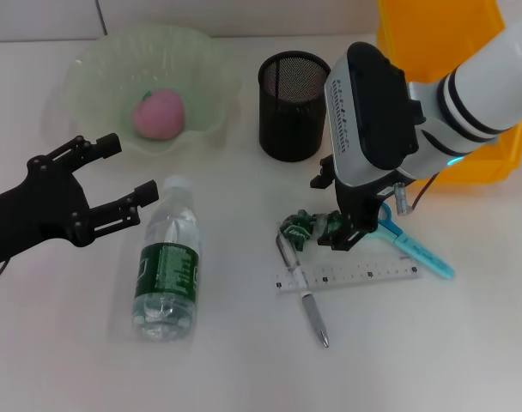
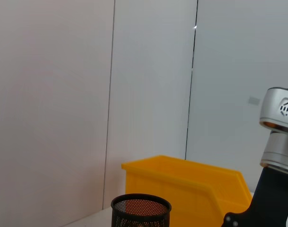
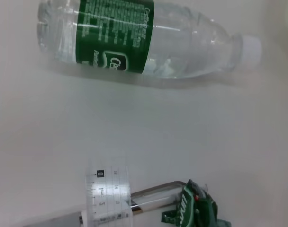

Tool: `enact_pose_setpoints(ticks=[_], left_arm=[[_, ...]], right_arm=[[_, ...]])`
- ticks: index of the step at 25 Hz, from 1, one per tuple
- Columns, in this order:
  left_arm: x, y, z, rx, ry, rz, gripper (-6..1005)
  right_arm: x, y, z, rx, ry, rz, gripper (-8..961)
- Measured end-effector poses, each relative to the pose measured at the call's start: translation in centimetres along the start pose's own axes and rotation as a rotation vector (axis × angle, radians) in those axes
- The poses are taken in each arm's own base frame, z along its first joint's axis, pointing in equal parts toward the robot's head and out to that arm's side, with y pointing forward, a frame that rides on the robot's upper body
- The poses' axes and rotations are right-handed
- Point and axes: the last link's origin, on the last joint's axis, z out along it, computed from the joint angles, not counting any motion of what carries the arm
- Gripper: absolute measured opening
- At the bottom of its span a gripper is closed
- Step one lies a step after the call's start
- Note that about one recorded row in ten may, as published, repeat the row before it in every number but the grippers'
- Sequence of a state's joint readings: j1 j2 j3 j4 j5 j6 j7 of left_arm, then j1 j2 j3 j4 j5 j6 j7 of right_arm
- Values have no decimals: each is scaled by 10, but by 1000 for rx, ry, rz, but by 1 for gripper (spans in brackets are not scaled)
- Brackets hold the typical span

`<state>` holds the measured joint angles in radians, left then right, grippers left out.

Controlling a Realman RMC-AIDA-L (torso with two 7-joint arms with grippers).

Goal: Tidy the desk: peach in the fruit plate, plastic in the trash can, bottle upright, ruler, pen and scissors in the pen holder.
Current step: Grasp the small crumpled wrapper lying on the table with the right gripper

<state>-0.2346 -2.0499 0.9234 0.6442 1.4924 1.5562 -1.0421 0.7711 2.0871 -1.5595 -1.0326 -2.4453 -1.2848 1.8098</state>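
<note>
A pink peach (image 1: 159, 115) lies in the pale green fruit plate (image 1: 89, 69) at the back left. A clear water bottle with a green label (image 1: 167, 266) lies on its side; it also shows in the right wrist view (image 3: 134, 38). Crumpled green plastic (image 1: 302, 227) (image 3: 191, 210), a silver pen (image 1: 306, 296) (image 3: 153, 198), a clear ruler (image 1: 351, 275) (image 3: 108, 194) and blue scissors (image 1: 418, 248) lie together at centre right. My right gripper (image 1: 345, 233) hangs low right beside the plastic. My left gripper (image 1: 132, 170) is open and empty, just left of the bottle's cap.
The black mesh pen holder (image 1: 293, 103) (image 2: 140, 210) stands at the back centre. A yellow bin (image 1: 441, 34) (image 2: 182, 182) stands at the back right behind my right arm. The pen lies partly under the ruler.
</note>
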Motion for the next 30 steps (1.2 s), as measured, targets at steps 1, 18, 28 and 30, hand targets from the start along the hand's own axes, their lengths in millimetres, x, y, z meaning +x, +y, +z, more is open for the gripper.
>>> enact_pose_setpoints(ticks=[1,18,28,30], left_arm=[[0,0,0,0,0,0,861],[0,-1,1,5,-2,10,861],[0,-1,2,5,-1,18,860],[0,0,3,5,0,19,860]], right_arm=[[0,0,2,-5,1,5,732],[-3,-4,17,-51,-1,47,602],[-5,-4,20,-64,-9,66,433],[-6,-3,21,-65,-14,69,376]])
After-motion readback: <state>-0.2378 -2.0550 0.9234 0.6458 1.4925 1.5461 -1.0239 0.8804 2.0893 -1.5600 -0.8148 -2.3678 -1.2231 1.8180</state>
